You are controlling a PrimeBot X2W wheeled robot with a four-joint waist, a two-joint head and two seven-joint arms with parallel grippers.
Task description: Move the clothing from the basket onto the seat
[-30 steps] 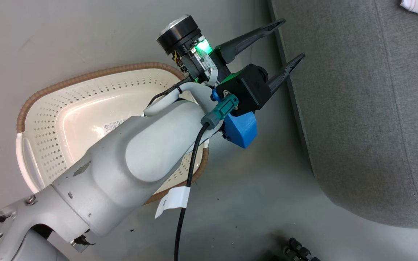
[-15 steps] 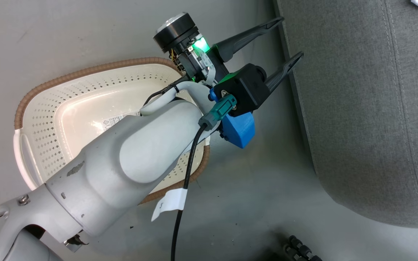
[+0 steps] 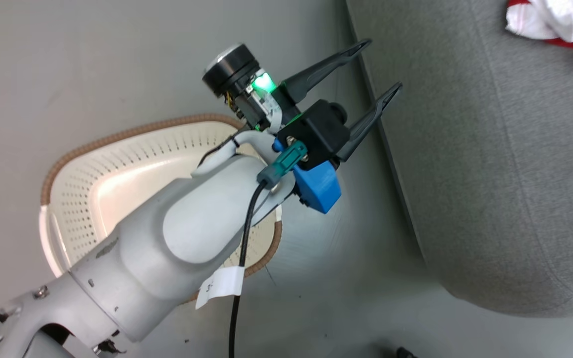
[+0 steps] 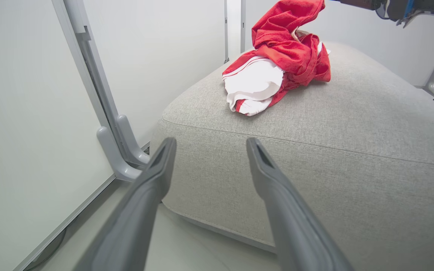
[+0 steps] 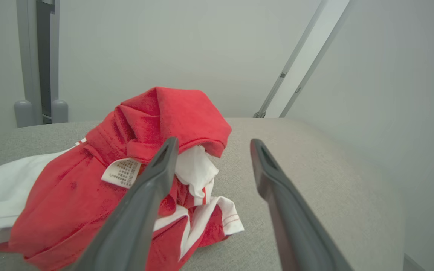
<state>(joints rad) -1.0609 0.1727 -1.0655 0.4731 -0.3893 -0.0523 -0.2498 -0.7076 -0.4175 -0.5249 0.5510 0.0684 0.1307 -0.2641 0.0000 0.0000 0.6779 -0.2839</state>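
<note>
Recording the left pincer [image 3: 382,65] as released, fingers spread, gripping nothing; finding the seat [image 3: 490,174] edge just ahead of its tips and the basket [image 3: 82,184] behind, under its forearm. Recording the right pincer [image 5: 214,141] as released likewise, hovering above the seat. Finding the clothing [image 5: 70,195] heaped on the seat, ahead and left of its fingers; contact with the near finger not determinable.
</note>
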